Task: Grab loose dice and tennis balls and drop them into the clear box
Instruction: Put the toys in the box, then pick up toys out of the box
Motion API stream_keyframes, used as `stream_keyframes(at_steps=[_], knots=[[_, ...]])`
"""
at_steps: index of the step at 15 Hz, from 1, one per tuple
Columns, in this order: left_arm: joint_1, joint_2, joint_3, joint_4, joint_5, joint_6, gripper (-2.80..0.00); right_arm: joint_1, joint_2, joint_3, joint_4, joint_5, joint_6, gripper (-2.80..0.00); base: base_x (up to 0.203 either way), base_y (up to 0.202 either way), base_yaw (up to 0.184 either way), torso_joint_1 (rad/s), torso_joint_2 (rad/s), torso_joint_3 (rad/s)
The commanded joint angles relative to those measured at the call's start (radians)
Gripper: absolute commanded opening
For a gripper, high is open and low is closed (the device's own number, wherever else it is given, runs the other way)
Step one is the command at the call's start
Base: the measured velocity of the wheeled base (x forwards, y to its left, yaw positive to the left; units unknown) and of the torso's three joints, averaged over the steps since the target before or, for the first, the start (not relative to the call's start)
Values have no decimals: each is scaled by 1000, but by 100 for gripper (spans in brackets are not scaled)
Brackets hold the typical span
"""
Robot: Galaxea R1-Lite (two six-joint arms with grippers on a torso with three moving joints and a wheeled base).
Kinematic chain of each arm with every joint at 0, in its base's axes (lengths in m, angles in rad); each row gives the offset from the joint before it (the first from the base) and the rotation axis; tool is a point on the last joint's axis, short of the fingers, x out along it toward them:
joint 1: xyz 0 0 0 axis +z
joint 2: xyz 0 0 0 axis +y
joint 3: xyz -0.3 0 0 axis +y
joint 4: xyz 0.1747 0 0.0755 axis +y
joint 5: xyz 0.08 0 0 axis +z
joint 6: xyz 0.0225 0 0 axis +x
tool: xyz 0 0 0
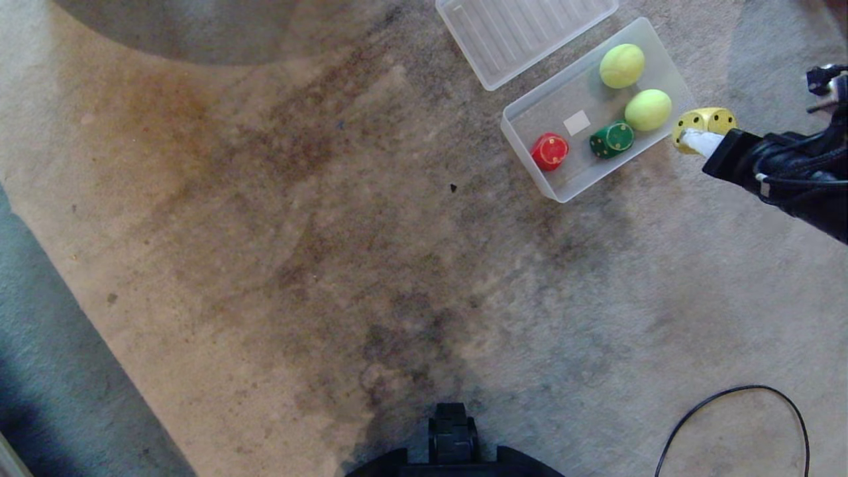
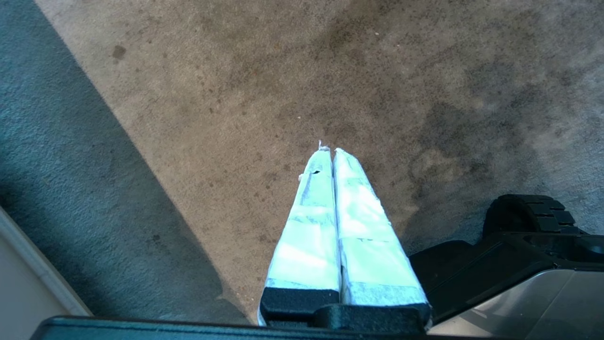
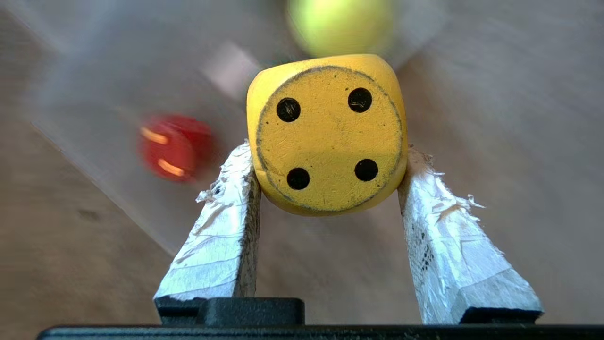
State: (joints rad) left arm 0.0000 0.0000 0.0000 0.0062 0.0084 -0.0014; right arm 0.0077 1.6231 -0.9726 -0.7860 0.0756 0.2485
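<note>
My right gripper [image 1: 692,136] is shut on the yellow die [image 1: 706,122], held in the air just off the right edge of the clear box [image 1: 530,165]. In the right wrist view the yellow die [image 3: 328,134] shows four pips between the taped fingers [image 3: 222,226], gripper [image 3: 325,163]. Inside the box lie two tennis balls [image 1: 622,65] [image 1: 648,109], a dark green die [image 1: 611,139] and a red die [image 1: 550,151]. The red die [image 3: 174,146] and one tennis ball [image 3: 339,23] are blurred behind the held die. My left gripper [image 2: 329,151] is shut and empty over bare carpet, parked out of the head view.
The flat ribbed lid [image 1: 523,33] lies beside the box at the far side. A black cable [image 1: 735,411] loops on the carpet at near right. My base [image 1: 454,450] shows at the near edge. A darker grey strip of carpet [image 1: 59,371] runs along the left.
</note>
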Motion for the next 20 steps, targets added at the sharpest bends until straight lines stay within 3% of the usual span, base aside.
stream_keyframes(at_steps=[1,6,7,13,18,19,20], knots=[[0,0,0,0,-1,1,-280,10,97,-36,-48,35,4,-280,0,0,0,0,0,0],[0,0,0,0,1,0,-280,67,240,-115,-210,123,19,-280,0,0,0,0,0,0],[0,0,0,0,1,0,-280,72,248,-129,-226,125,21,0,0,0,0,0,0,0],[-1,0,0,0,-1,0,-280,73,249,-103,-288,133,14,0,0,0,0,0,0,0],[0,0,0,0,-1,0,-280,69,-39,104,-122,166,20,0,0,0,0,0,0,0],[0,0,0,0,-1,0,-280,66,-140,170,-69,169,20,-280,0,0,0,0,0,0],[0,0,0,0,-1,0,-280,64,-236,240,-16,172,16,-280,0,0,0,0,0,0]])
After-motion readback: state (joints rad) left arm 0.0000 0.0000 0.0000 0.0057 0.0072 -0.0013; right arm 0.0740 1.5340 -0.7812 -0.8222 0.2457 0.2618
